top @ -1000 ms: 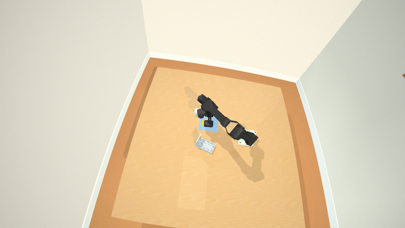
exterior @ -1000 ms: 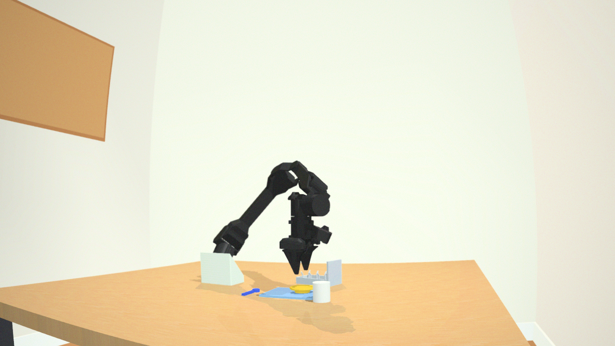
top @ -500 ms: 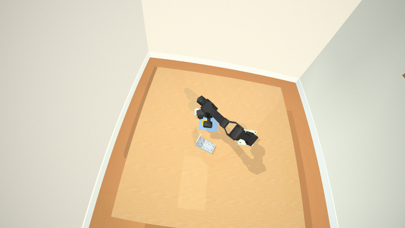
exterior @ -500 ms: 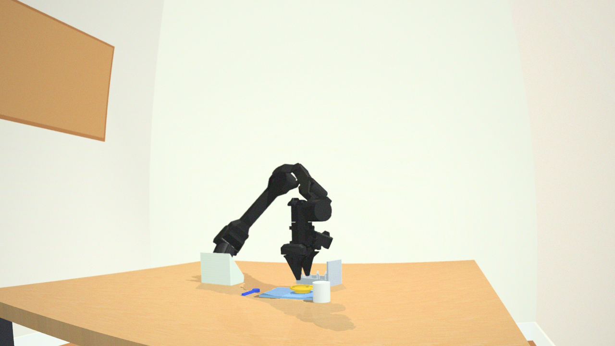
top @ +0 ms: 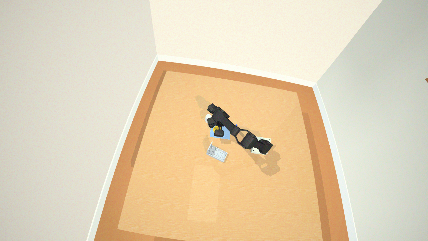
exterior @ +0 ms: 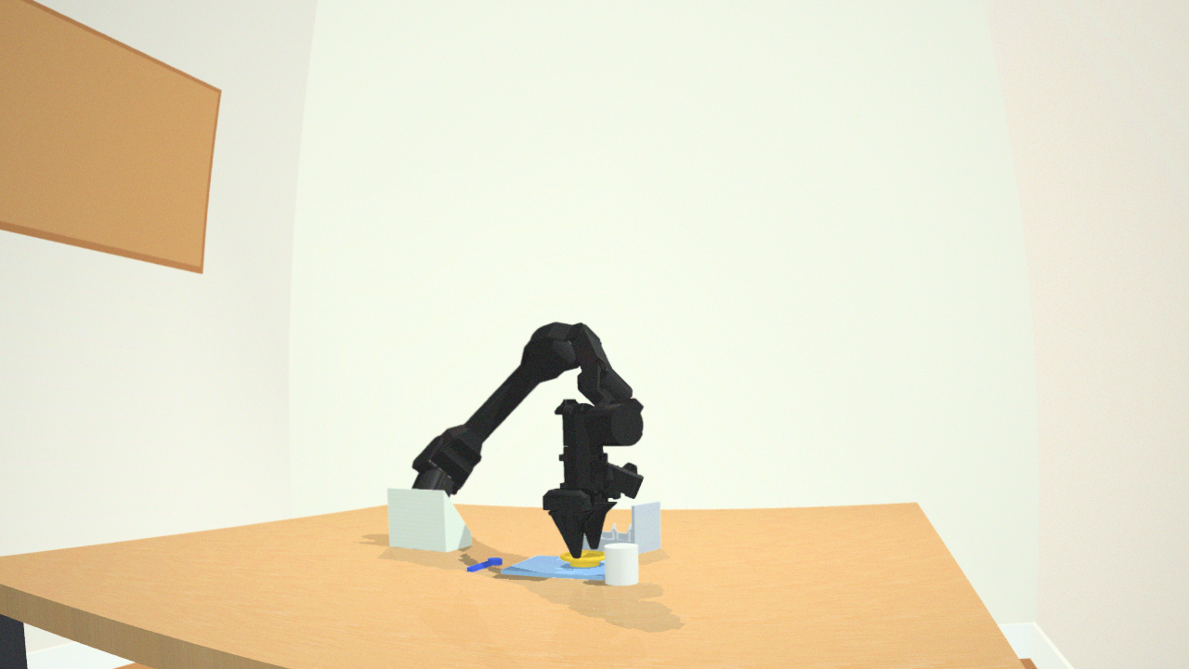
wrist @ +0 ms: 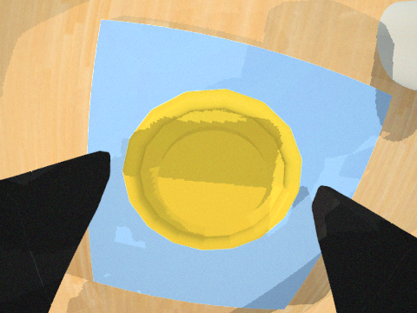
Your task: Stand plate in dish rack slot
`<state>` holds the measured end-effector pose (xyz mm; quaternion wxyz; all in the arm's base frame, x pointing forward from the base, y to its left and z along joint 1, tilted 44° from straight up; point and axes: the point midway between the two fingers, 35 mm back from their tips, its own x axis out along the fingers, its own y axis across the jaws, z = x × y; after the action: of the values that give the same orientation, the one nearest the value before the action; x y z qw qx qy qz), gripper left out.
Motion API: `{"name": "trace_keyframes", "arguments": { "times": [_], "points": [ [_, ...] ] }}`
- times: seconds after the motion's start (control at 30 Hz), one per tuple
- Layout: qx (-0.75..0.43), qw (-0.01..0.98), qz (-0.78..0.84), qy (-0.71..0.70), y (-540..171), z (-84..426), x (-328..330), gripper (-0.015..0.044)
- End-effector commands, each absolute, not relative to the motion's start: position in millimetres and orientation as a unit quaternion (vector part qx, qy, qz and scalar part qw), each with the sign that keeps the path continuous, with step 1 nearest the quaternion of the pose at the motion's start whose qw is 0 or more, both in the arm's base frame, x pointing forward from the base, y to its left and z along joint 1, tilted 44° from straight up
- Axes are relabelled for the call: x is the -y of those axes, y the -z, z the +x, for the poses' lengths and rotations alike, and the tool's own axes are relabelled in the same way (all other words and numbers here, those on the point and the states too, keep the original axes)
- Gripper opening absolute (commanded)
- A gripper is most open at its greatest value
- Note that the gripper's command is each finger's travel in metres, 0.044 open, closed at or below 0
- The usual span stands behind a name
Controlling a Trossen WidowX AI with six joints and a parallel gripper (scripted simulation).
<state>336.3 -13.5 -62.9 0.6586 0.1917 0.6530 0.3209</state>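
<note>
I judge that I am at the pick-up step, with the grasp not yet made. My tool (exterior: 585, 552) (wrist: 215, 181) is released, its fingers spread wide on either side of the plate (top: 215, 129) (exterior: 583, 558) (wrist: 213, 169), which lies flat on the blue mat (top: 213, 135) (exterior: 531, 567) (wrist: 174, 61). In the wrist view I see a gap beside each fingertip. The next move, I think, calls for centring over the plate, easing down a little if the tips are too high, then closing evenly on the rim; a lopsided squeeze could drag the plate across the mat.

The plate is yellow and round, with a raised, faceted rim and a shallow well; it looks smooth and hard. The mat under it is thin, flat and four-cornered.

Just beside the mat stands a plain white cup (top: 208, 117) (exterior: 620, 565) (wrist: 403, 48), a smooth cylinder. A small blue spoon (top: 236, 125) (exterior: 483, 565) lies on the worktop (top: 167, 191) (exterior: 790, 573) (wrist: 48, 109), which has pale wood grain. Apart from the mat sits the pale grey dish rack (top: 225, 157) (exterior: 646, 526), with a tall end panel and short upright prongs.
</note>
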Motion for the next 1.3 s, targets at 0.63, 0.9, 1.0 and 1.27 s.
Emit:
{"name": "trace_keyframes", "arguments": {
  "times": [0.63, 0.9, 1.0, 1.27],
  "points": [
    [-0.655, 0.655, 0.195, -0.322, 73.7, 332.8, 3.0, 0.0351],
    [-0.655, 0.655, 0.196, -0.321, 71.9, 333.9, 5.2, 0.0239],
    [-0.656, 0.655, 0.197, -0.319, 63.7, 338.2, 14.8, 0.016],
    [-0.658, 0.655, 0.202, -0.312, 39.6, 347.7, 41.4, 0.0]
  ]
}}
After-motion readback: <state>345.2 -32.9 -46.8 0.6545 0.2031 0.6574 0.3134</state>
